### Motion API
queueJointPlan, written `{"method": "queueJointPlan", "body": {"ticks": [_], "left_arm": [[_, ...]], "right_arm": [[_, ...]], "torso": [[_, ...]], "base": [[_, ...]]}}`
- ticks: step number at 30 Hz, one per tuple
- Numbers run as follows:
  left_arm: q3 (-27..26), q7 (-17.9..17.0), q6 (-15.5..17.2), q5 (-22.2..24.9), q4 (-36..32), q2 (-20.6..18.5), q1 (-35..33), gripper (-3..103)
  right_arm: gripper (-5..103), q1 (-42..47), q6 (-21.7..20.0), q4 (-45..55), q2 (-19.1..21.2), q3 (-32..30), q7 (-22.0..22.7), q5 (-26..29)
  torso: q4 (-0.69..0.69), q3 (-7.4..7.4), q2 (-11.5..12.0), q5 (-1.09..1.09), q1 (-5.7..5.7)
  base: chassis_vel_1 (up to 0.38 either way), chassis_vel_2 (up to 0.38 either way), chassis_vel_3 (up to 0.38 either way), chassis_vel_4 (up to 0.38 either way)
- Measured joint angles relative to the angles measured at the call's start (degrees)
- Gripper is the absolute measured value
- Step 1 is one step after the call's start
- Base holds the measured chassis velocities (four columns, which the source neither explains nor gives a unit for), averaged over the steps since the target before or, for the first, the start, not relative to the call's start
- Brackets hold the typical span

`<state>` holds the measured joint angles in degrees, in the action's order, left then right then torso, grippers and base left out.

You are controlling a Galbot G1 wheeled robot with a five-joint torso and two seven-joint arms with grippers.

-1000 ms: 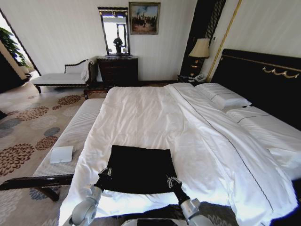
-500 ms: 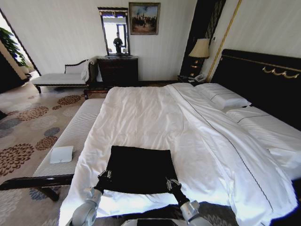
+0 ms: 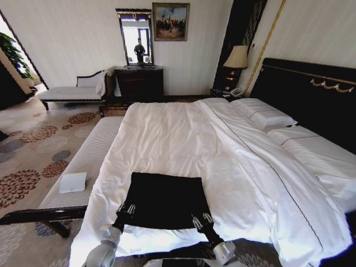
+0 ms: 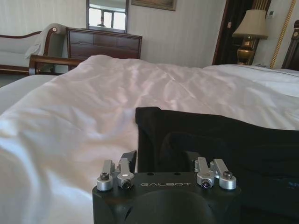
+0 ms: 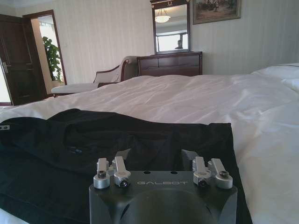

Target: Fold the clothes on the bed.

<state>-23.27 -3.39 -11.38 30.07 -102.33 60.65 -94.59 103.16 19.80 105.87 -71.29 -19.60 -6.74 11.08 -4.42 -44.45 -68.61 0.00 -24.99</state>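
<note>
A: Where's the black T-shirt (image 3: 166, 200)?

B: Folded on the white bed's (image 3: 183, 139) near edge. Left gripper (image 3: 125, 209) at its left corner, right gripper (image 3: 202, 220) at its right; finger spread unclear.

A: Risk?

B: Probably snagging fabric, undoing the fold.

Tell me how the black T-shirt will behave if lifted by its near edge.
The T-shirt lies flat and follows the bedding's contours, so it is probably floppy and would drape. It looks thin, so likely light. On the smooth white duvet it may slide rather than stay put.
</note>
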Motion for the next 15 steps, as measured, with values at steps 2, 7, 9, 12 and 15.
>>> {"method": "queueJointPlan", "body": {"ticks": [2, 7, 9, 12, 15], "left_arm": [[-0.74, 0.21, -0.05, 0.47, -0.37, -0.2, -0.53, 62], [-2.85, 0.7, -0.2, 2.58, -0.48, -0.95, -0.78, 84], [-2.76, 0.72, -0.21, 2.71, 0.37, -1.62, 0.59, 89], [-2.01, 0.73, 0.16, 3.96, 0.86, -2.84, 3.79, 99], [-1.22, 0.71, 1.57, 7.0, 1.17, -3.45, 7.0, 100]], "right_arm": [[61, 0.69, 0.27, 0.45, -0.17, -0.5, -0.07, 0.01], [83, 2.73, 0.7, 2.12, -0.86, -3.28, -0.14, 1.83], [88, 3.27, 0.67, 2.91, -1.1, -4.6, 0.01, 2.86], [99, 3.94, 0.27, 4.31, -1.57, -6.29, 0.24, 4.04], [100, 4.51, 0.05, 5.0, -1.99, -7.29, 0.43, 4.26]], "torso": [[0.0, 0.0, 0.0, 0.0, 0.0], [0.01, 0.0, 0.0, 0.0, 0.0], [0.01, 0.0, 0.0, 0.0, 0.0], [0.01, 0.0, 0.0, 0.0, 0.0], [0.0, 0.0, 0.0, -0.01, 0.0]], "base": [[0.0, 0.0, 0.0, 0.0], [0.0, 0.0, 0.0, 0.0], [0.0, 0.0, 0.0, 0.0], [0.0, 0.0, 0.0, 0.0], [0.0, 0.0, 0.0, 0.0]]}}
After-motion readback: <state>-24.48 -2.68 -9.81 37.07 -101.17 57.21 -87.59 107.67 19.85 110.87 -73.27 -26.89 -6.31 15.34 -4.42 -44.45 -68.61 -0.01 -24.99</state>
